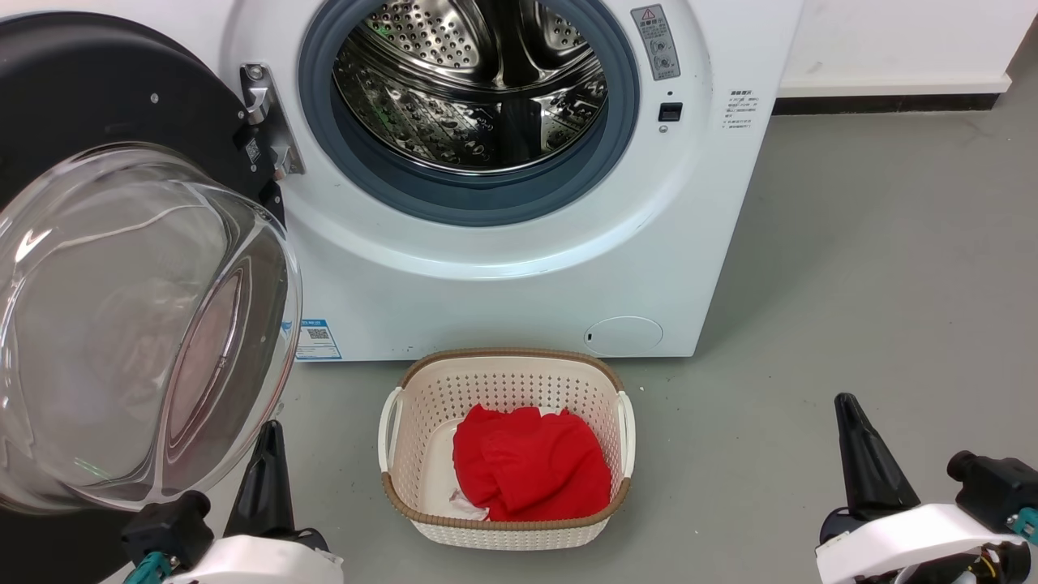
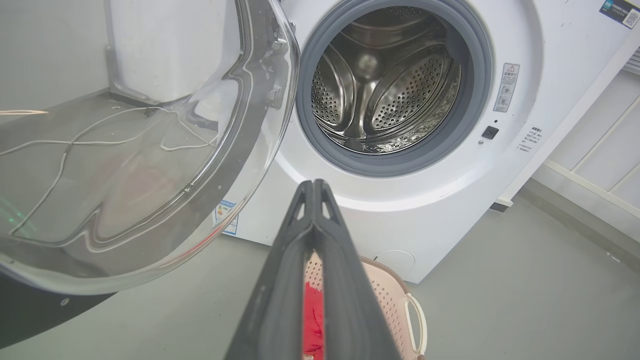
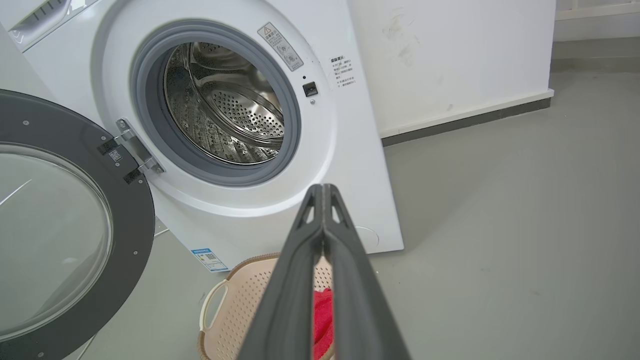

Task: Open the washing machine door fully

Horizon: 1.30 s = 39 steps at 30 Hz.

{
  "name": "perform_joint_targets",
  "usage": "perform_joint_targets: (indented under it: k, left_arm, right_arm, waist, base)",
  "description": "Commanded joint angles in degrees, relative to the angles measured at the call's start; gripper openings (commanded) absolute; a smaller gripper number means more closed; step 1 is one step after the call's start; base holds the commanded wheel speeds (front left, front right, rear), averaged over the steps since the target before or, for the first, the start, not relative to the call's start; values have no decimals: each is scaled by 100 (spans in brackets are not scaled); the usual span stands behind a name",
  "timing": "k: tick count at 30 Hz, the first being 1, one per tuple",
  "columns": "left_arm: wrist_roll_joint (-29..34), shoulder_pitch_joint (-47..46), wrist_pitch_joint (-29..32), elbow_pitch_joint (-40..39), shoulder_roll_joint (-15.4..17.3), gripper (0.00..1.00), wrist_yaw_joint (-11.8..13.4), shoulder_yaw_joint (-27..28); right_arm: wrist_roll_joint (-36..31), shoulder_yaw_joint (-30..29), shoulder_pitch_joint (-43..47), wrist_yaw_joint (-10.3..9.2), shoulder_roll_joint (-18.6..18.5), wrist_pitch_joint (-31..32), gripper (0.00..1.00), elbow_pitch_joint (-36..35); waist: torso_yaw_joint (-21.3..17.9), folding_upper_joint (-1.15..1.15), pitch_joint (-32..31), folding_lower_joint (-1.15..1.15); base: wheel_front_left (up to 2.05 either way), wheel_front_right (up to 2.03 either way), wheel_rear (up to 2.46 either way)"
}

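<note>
The washing machine door [image 1: 138, 324] stands swung open left of the washing machine [image 1: 503, 276], with its glass bowl just beside the left gripper [image 1: 272, 434]. That gripper and the right gripper [image 1: 849, 410] have their fingers pressed together, holding nothing.

Head view looks steeply down, close, at the washing machine [image 1: 486, 300]; both wrist views face it from lower; all share the drum [image 1: 470, 81].

One washing machine [image 1: 486, 300], one basket [image 1: 507, 355], two grippers [image 1: 270, 438] [image 1: 849, 410]
</note>
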Motion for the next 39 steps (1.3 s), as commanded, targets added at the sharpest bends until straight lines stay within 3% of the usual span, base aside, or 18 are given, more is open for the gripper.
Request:
perform_joint_targets:
  k: [1,21,39]
  left_arm:
    - [-253,-183,44,-52,9,0,-28,26]
    - [-2154,-392,498,183,11,0,-145,102]
    - [-3474,-551,825,361,14,0,-222,168]
  right_arm:
    - [272,-7,-183,0,-46,35,0,-41]
    - [2202,-57,-371,-1,-103,307,0,222]
    - [3517,-119,-505,-1,-122,522,0,408]
  waist:
    - [0,0,-1,0]
    - [3,0,-6,0]
    - [5,0,-11,0]
  base:
    - [0,0,0]
    - [0,0,0]
    - [0,0,0]
